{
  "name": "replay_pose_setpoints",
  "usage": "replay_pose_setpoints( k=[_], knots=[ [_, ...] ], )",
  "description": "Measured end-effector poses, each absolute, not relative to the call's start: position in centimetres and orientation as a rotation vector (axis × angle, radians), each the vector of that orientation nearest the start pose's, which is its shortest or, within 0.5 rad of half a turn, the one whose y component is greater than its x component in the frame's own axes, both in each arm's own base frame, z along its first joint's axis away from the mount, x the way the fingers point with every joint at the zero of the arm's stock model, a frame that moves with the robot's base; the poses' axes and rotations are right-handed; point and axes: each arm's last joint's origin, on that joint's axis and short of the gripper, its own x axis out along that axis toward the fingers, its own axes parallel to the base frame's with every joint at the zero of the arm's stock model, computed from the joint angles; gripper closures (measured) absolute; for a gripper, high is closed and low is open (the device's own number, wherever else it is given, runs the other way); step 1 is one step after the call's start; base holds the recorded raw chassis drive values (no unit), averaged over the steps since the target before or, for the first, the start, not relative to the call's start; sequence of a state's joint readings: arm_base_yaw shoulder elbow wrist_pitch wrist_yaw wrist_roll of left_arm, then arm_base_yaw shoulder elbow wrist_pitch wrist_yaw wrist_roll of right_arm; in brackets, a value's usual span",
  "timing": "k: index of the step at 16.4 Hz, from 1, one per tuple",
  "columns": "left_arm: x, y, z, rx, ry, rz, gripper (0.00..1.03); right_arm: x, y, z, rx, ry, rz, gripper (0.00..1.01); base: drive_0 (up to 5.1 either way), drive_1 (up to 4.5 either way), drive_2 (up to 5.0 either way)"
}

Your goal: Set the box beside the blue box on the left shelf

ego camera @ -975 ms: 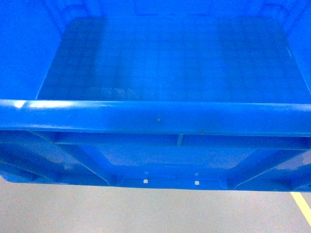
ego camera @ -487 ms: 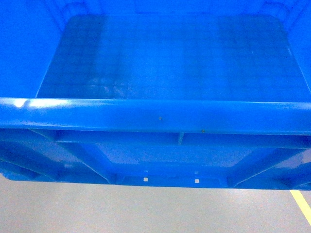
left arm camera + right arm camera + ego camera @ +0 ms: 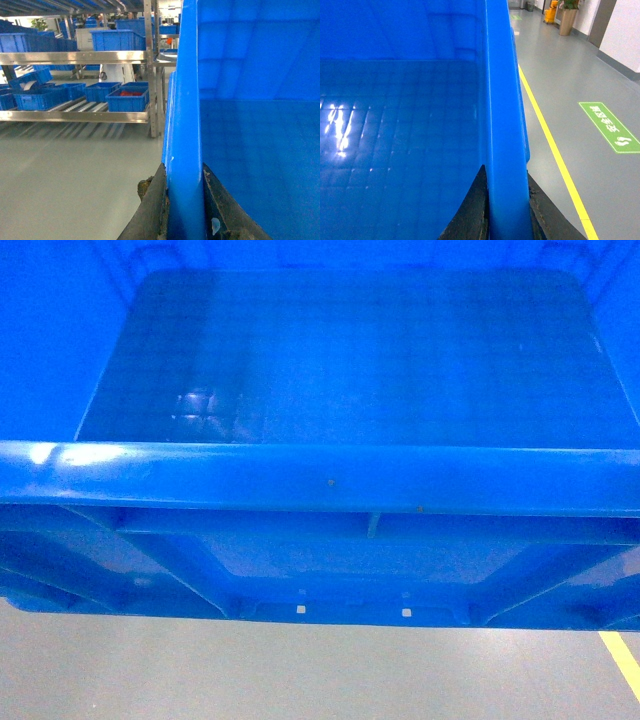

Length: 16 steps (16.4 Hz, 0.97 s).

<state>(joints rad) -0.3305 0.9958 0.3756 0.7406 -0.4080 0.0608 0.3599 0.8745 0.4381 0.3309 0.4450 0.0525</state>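
Observation:
The box point(image 3: 330, 480), a large bright-blue crate, fills the head view with its near rim across the middle and grey floor beneath it. My left gripper point(image 3: 184, 170) is shut on the box's left rim point(image 3: 185, 115), one dark finger on each side of the wall. On the opposite rim point(image 3: 502, 100), my right gripper point(image 3: 506, 172) is clamped the same way. A steel shelf rack point(image 3: 75, 58) carrying several blue boxes point(image 3: 127, 99) stands far left in the left wrist view; I cannot tell which one the task means. Neither gripper shows in the head view.
Grey floor point(image 3: 70, 170) lies between me and the rack. A yellow floor line point(image 3: 555, 150) runs along the right side, with a green floor sign point(image 3: 610, 125) beyond it. A potted plant point(image 3: 568, 15) stands far back on the right.
The reflections on the box's inner floor have shifted and the box has edged very slightly in the head view. Otherwise nothing differs.

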Motion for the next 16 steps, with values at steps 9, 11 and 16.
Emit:
replay_pose_setpoints(
  k=[9, 11, 16],
  knots=[
    [19.71, -5.54, 24.24, 0.019, -0.107, 0.081, 0.92, 18.37, 5.58, 24.68, 0.01, 0.096, -0.088, 0.92, 0.0, 4.21, -4.2],
    [19.71, -5.55, 24.27, 0.018, -0.11, 0.082, 0.92, 18.37, 5.56, 24.68, 0.01, 0.096, -0.091, 0.92, 0.1, 4.25, -4.1],
    [19.71, -5.55, 24.25, 0.018, -0.108, 0.08, 0.92, 18.36, 5.57, 24.66, 0.009, 0.098, -0.089, 0.92, 0.1, 4.3, -4.1]
  ],
)
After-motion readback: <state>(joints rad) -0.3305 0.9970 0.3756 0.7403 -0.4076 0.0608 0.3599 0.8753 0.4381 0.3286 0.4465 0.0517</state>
